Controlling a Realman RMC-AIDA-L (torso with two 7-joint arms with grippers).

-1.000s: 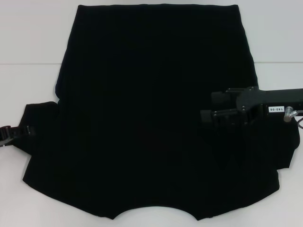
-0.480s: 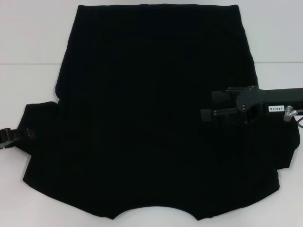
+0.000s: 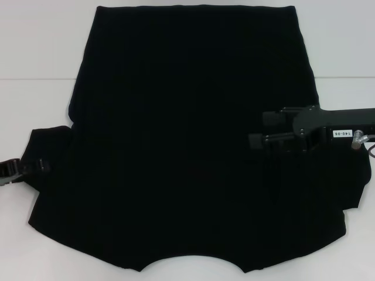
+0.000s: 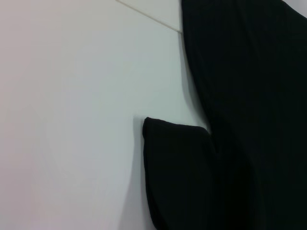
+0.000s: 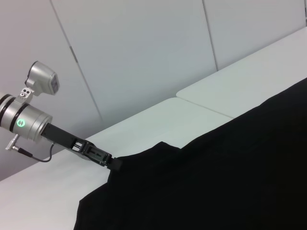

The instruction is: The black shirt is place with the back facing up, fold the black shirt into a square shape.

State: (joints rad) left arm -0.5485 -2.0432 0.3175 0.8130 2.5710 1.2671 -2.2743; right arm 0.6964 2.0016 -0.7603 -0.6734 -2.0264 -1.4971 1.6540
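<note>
From my head camera I see the black shirt (image 3: 193, 140) spread flat over a white table (image 3: 35, 47), plain side up, covering most of the surface; its straight hem lies at the far edge of my view and the curved neckline sits nearest me. A thin seam line runs across the tabletop on both sides of the cloth, so the surface looks like two white panels butted together. The left sleeve sticks out over bare table, and my left gripper (image 3: 42, 166) sits low at that sleeve's outer edge, its tips right at the cloth; I cannot tell whether its fingers are spread or pinching fabric, since black metal blends into black cloth. The left wrist camera shows that sleeve (image 4: 180, 172) and part of the shirt's body lying on the white surface. My right gripper (image 3: 258, 130) hangs above the shirt's right side, pointing inward, with its two fingers (image 3: 270, 118) spread apart and nothing between them. The right wrist camera looks across the shirt (image 5: 230, 177) toward the left arm, with pale grey wall panels (image 5: 139, 57) behind the table's far side.
</note>
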